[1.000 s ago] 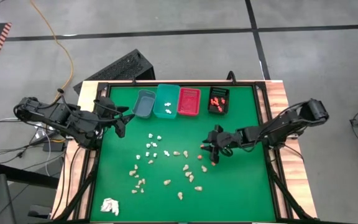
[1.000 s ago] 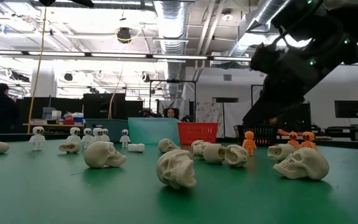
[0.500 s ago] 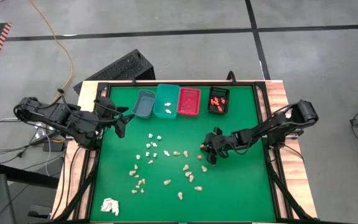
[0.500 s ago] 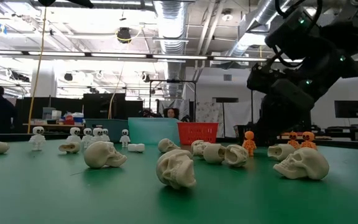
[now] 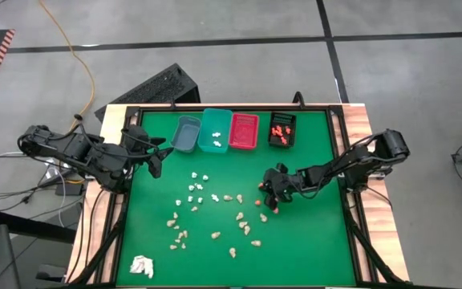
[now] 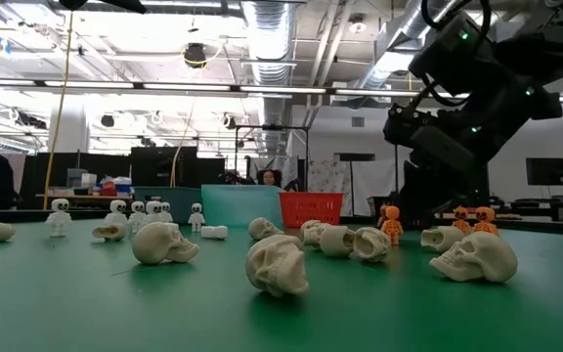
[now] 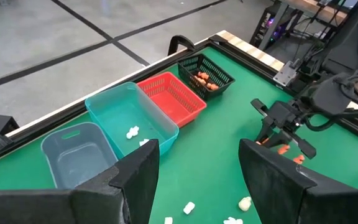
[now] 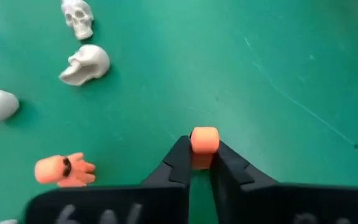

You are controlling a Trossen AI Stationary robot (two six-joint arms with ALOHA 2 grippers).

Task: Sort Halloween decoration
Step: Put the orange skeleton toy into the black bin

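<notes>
**Inspector:** State the right gripper (image 8: pixel 199 163).

**Assistant:** Low over the green surface (image 5: pixel 311 241), right of centre. Its jaws are clamped on one orange figure (image 8: pixel 203 140), which stands out past the fingertips. A second orange figure (image 8: pixel 63 170) lies on the mat just beside it, not touched.

**Inspector:** The left gripper (image 7: pixel 197 165)?

**Assistant:** Parked at the left edge of the surface, near the bins. Jaws apart, nothing between them.

**Inspector:** Where is the rest of the decoration?

**Assistant:** Scattered across the middle of the surface. The beige skulls (image 5: pixel 243 226) lie in a loose group toward the centre and front; the small white skeletons (image 5: pixel 195 189) sit in a cluster behind them, toward the bins. From the low view, one large skull (image 6: pixel 278 264) lies nearest the camera, with an orange figure (image 6: pixel 391 224) upright behind it.

**Inspector:** The bins?

**Assistant:** Four in a row along the far edge. The grey bin (image 5: pixel 186 133) shows no pieces. The teal bin (image 5: pixel 215 128) holds a few white pieces. The red bin (image 5: pixel 244 131) shows none. The black bin (image 5: pixel 281 128) holds several orange ones.

**Inspector:** Anything else?

**Assistant:** A white papery wad (image 5: pixel 141 266) at the front left corner.
</notes>
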